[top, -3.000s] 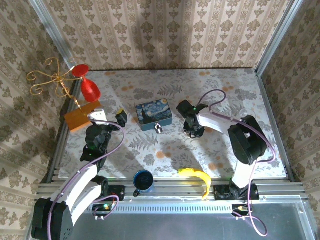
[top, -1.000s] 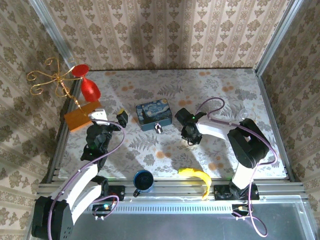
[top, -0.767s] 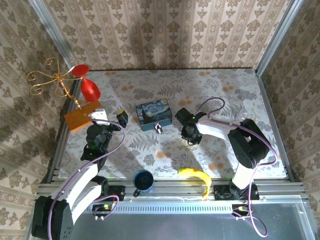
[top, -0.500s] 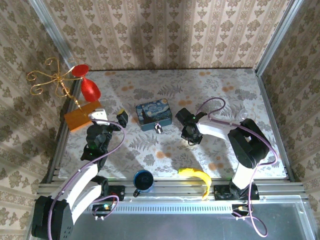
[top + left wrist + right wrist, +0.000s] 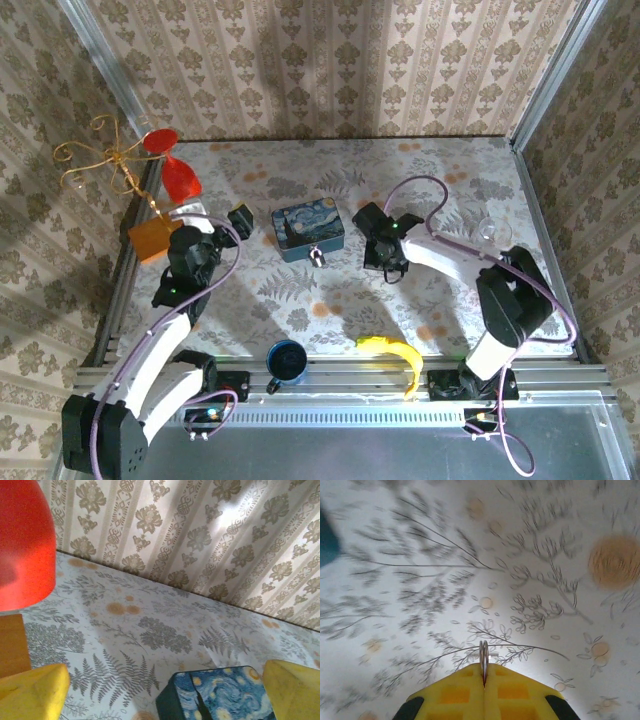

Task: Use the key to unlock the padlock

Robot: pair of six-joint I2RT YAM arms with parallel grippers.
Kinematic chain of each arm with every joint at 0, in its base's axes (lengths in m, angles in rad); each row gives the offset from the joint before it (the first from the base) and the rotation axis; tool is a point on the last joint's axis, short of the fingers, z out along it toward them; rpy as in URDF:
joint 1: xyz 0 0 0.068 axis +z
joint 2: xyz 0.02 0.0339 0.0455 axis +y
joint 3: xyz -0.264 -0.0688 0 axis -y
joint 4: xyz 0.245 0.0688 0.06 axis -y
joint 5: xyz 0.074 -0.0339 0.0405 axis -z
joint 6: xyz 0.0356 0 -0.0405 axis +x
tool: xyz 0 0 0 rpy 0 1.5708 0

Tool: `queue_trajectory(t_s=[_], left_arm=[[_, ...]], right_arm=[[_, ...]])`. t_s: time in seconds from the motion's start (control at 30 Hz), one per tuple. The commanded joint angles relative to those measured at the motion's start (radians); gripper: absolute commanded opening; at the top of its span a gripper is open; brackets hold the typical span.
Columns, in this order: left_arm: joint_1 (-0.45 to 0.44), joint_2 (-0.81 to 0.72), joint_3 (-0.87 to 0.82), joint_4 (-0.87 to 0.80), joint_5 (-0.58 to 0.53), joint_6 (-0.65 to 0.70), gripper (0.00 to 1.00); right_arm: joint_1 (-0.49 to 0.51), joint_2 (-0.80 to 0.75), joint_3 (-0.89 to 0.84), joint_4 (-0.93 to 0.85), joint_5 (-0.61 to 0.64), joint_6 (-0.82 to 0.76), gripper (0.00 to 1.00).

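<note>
Seen from above, the tablecloth (image 5: 450,170) is brightly and evenly lit from overhead, with soft shadows of the arms lying on it. The metal rail (image 5: 370,397) at the near edge glares white. In the left wrist view a bright patch washes the wall (image 5: 245,505). The red object (image 5: 22,540) and the yellow fingertips (image 5: 32,692) of the left gripper (image 5: 162,695) are out of focus. In the right wrist view the tablecloth smears with motion blur towards the top and left. The ring of the key (image 5: 483,654) at the right gripper (image 5: 484,672) is sharp.
</note>
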Motion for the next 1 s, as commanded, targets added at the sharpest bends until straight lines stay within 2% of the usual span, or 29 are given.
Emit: queue_trajectory(t_s=[0.0, 0.17, 0.3, 0.47, 0.6, 0.77, 0.87, 0.97], left_arm=[[0.014, 0.007, 0.023, -0.065, 0.074, -0.076, 1.00], [0.036, 0.028, 0.052, -0.061, 0.167, -0.128, 1.00], [0.041, 0.057, 0.082, -0.048, 0.262, -0.129, 1.00], [0.041, 0.099, 0.074, 0.068, 0.413, -0.123, 1.00], [0.038, 0.141, 0.046, 0.271, 0.599, -0.106, 0.98], [-0.001, 0.174, -0.011, 0.536, 0.754, 0.002, 0.95], [-0.045, 0.187, -0.011, 0.561, 0.816, 0.120, 0.89], [-0.092, 0.195, -0.021, 0.594, 0.843, 0.233, 0.88]], right_arm=[[0.024, -0.078, 0.079, -0.082, 0.035, -0.247, 0.00], [0.057, -0.166, 0.152, -0.071, -0.002, -0.468, 0.00], [0.057, -0.210, 0.195, -0.038, -0.059, -0.538, 0.00], [0.057, -0.230, 0.262, -0.008, -0.245, -0.585, 0.00], [0.057, -0.238, 0.262, 0.076, -0.366, -0.594, 0.00], [0.056, -0.240, 0.300, 0.139, -0.464, -0.557, 0.00], [0.057, -0.238, 0.311, 0.169, -0.515, -0.538, 0.00], [0.057, -0.270, 0.317, 0.205, -0.550, -0.516, 0.00]])
